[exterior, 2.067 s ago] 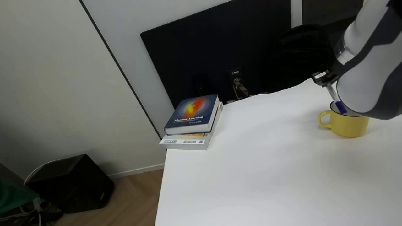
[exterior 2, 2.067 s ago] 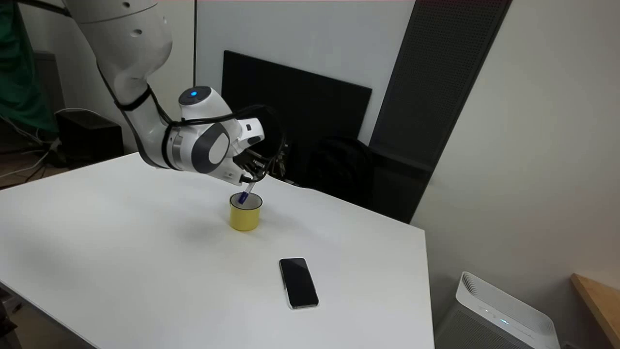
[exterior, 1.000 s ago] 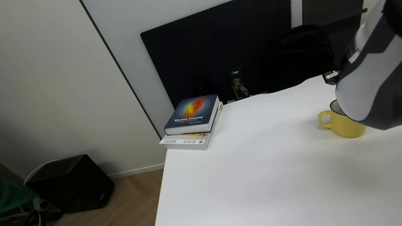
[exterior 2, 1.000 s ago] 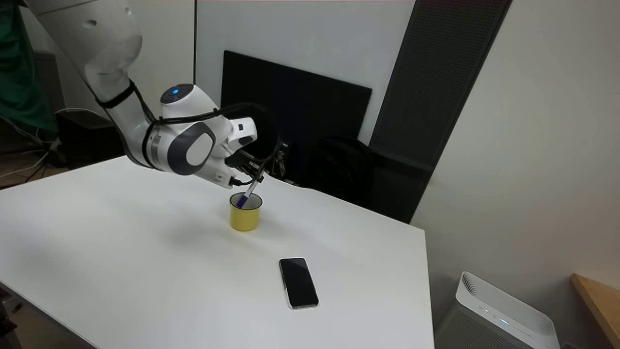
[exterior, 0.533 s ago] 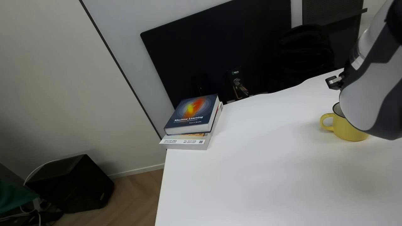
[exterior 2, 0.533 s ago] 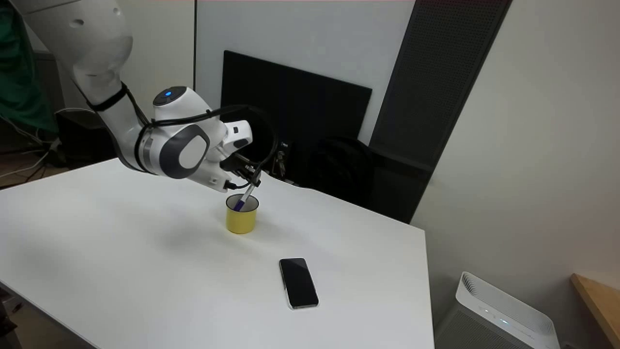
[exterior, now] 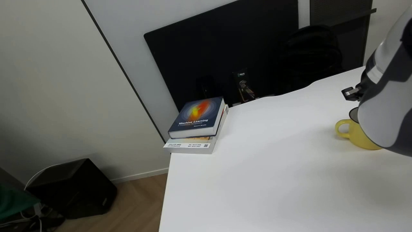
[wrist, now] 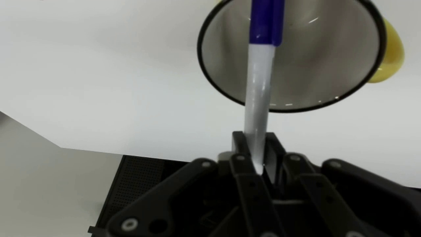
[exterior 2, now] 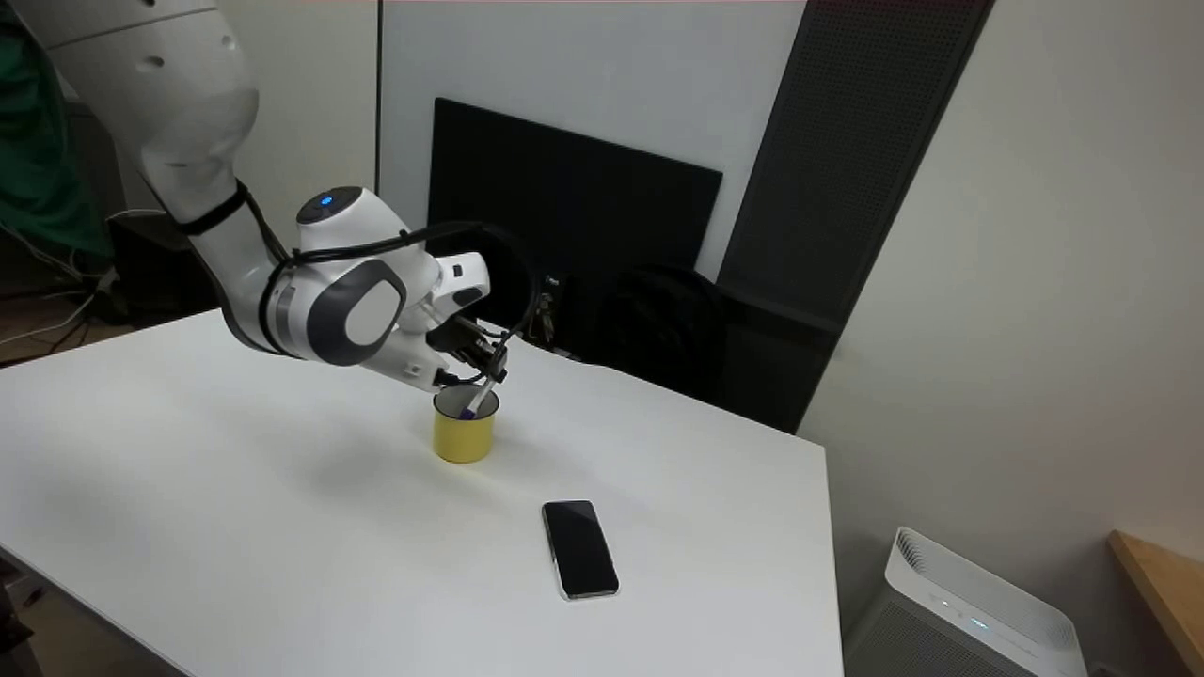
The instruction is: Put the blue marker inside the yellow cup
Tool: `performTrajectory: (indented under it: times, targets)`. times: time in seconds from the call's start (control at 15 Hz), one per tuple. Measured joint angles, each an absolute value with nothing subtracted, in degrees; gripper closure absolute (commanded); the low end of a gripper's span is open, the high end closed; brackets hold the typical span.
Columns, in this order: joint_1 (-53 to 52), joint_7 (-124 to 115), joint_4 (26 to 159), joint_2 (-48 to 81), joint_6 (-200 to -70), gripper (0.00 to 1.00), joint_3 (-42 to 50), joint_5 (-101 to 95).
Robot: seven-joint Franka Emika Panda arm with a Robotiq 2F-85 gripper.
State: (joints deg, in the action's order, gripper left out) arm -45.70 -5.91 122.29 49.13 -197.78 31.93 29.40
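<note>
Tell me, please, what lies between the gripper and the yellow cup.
The blue marker spans it: in the wrist view the gripper holds its white barrel, and in an exterior view its blue end appears to reach inside the yellow cup.

Yellow cup (exterior: 356, 134) partly hidden behind arm (exterior: 386, 112).

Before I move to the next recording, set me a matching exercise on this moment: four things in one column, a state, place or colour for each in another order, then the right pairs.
Things
1. Blue marker
2. Yellow cup
3. Phone
4. Machine Learning book

Descriptions
A. Dark cover with an orange-yellow pattern
B. Lying flat on the table
C. Held by the gripper
D. Standing upright, dark-rimmed

Right pairs: 1-C, 2-D, 3-B, 4-A.
</note>
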Motion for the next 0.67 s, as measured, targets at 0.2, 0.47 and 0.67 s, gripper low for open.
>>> performTrajectory:
  times: [0.2,0.47,0.67]
  targets:
    - [-45.5,-5.9,122.9,49.6,-197.8,0.47,31.6,29.4]
    - [-44.9,-5.9,124.1,49.7,-197.8,0.21,31.3,29.4]
    - [-44.7,-5.9,124.6,49.7,-197.7,0.02,31.4,29.4]
